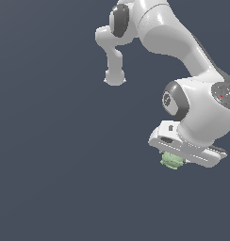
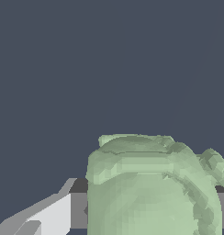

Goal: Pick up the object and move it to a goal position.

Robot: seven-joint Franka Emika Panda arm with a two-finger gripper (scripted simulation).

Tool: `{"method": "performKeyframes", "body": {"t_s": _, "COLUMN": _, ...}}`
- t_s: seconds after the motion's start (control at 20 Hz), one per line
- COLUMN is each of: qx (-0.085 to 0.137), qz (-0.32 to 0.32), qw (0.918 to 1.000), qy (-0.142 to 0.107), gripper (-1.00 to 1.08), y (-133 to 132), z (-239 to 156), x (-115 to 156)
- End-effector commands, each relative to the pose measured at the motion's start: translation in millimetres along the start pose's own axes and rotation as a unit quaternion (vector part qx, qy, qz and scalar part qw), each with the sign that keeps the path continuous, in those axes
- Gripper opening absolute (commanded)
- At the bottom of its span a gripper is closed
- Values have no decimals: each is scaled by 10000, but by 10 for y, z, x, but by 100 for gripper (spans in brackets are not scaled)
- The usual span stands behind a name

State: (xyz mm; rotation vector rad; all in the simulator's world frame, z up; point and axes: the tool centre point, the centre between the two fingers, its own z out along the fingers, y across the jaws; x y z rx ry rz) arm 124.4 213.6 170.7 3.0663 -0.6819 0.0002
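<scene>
1. In the wrist view, the pale green object [image 2: 150, 188] is seen filling the gap between the fingers [image 2: 45, 215], apparently gripped; closure cannot be confirmed.
2. In the exterior view, the object [image 1: 171, 160] is tucked directly beneath the hand, at six o'clock.

In the exterior view, the white pincer [image 1: 176, 157] hid most of the small pale green lumpy object [image 1: 171, 161]; only its lower edge showed beneath the hand. The fingertips could not be seen there, so their grip was unclear. The white robot arm [image 1: 183, 47] ran off the top and right edges. In the wrist view, the green object [image 2: 150, 193] was cut by the frame's edge and covered one grey finger [image 2: 49, 215] partly.
</scene>
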Motion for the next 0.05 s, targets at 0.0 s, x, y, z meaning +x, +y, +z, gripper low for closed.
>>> {"method": "performKeyframes", "body": {"t_s": 0.0, "qx": 0, "qz": 1, "qw": 10000, "qy": 1, "gripper": -100, "y": -5, "z": -5, "x": 5}}
